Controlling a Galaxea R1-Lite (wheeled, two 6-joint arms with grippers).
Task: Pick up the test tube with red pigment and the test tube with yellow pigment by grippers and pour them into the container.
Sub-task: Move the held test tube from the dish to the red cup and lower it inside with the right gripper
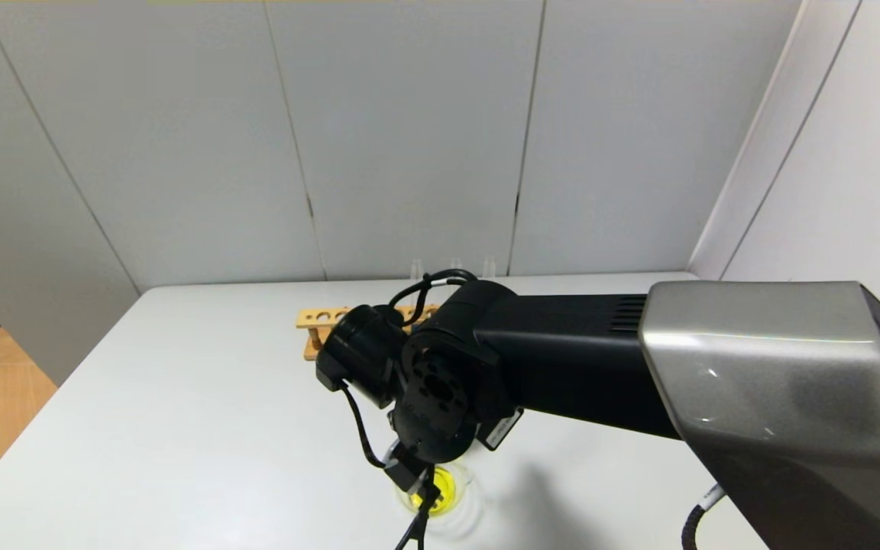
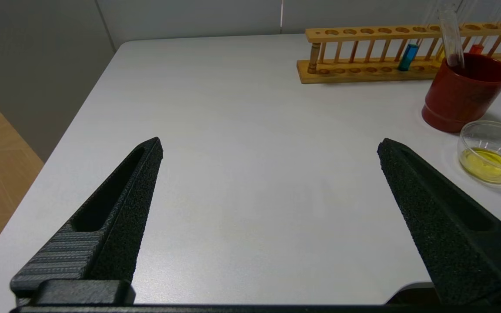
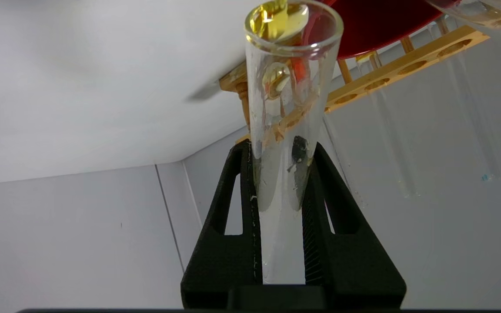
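My right gripper (image 3: 278,148) is shut on a clear test tube (image 3: 292,108), held upside down with its mouth toward the container (image 1: 464,500). Yellow drops cling near the tube's lip, and the rest of the tube looks drained. The container (image 2: 492,130) is a small clear glass bowl holding a pool of yellow liquid. In the head view the right gripper (image 1: 417,477) hangs just above it. The test tube with red pigment (image 2: 476,48) stands in the wooden rack (image 2: 363,69) behind the red cup. My left gripper (image 2: 271,145) is open and empty over bare table, left of the container.
A dark red cup (image 2: 465,93) stands beside the container with an empty clear tube (image 2: 450,37) leaning in it. A teal-liquid tube (image 2: 408,56) is in the rack. The rack (image 1: 325,317) runs along the table's far side, near the wall. The right arm hides the cup in the head view.
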